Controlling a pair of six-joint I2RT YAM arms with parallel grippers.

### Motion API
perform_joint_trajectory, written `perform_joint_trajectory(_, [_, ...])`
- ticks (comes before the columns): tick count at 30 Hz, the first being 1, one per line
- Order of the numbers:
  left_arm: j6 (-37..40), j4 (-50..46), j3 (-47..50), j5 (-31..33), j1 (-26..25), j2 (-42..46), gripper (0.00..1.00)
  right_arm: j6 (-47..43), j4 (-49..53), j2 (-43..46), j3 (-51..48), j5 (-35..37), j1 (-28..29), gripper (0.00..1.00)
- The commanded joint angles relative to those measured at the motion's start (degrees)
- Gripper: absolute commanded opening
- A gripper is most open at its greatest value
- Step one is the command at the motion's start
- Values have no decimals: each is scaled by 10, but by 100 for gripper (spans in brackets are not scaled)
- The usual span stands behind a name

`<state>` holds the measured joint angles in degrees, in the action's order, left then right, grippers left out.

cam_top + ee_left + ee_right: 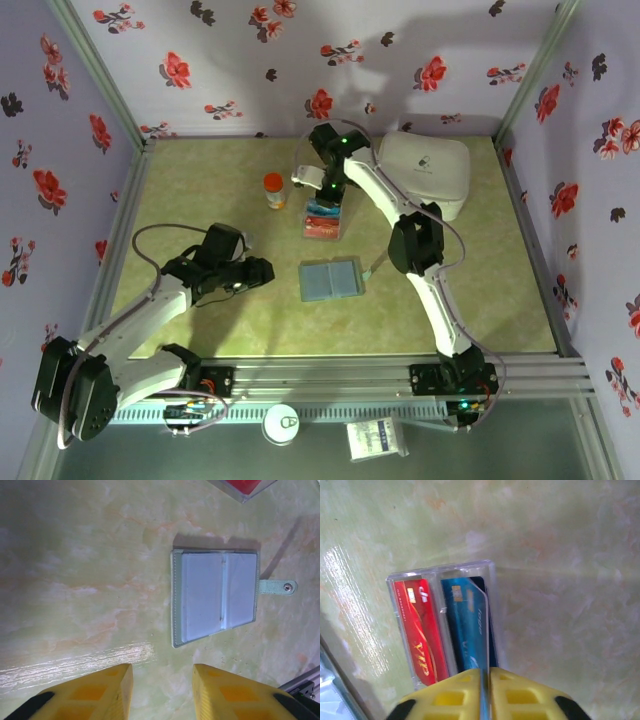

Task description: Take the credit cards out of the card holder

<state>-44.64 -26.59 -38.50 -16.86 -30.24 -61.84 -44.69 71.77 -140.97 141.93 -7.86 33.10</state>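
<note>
The card holder lies open and flat at mid-table, grey-blue, its snap strap out to one side; in the left wrist view the card holder shows pale empty sleeves. My left gripper hovers just left of it, and the left gripper is open with bare table between its fingers. My right gripper is shut on a blue credit card, held on edge over the clear tray. A red credit card lies in the tray's other slot. From above, the right gripper points down at the tray.
A big white rounded case stands at the back right, close behind the right arm. An orange-capped bottle stands left of the tray. Flowered walls close in the table on three sides.
</note>
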Motion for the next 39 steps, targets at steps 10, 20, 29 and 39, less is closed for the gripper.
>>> perform_joint_trajectory(10, [-3, -23, -4, 39, 12, 10, 36, 49, -88, 81, -79, 64, -2, 25])
perform_joint_trajectory(20, [23, -25, -27, 86, 26, -26, 67, 152, -255, 241, -320, 104, -7, 37])
perform_joint_trajectory(29, [72, -60, -65, 186, 33, -42, 100, 259, -387, 389, -550, 183, -16, 87])
perform_joint_trajectory(39, [168, -63, -104, 369, 54, -67, 100, 349, -509, 543, -772, 290, -70, 99])
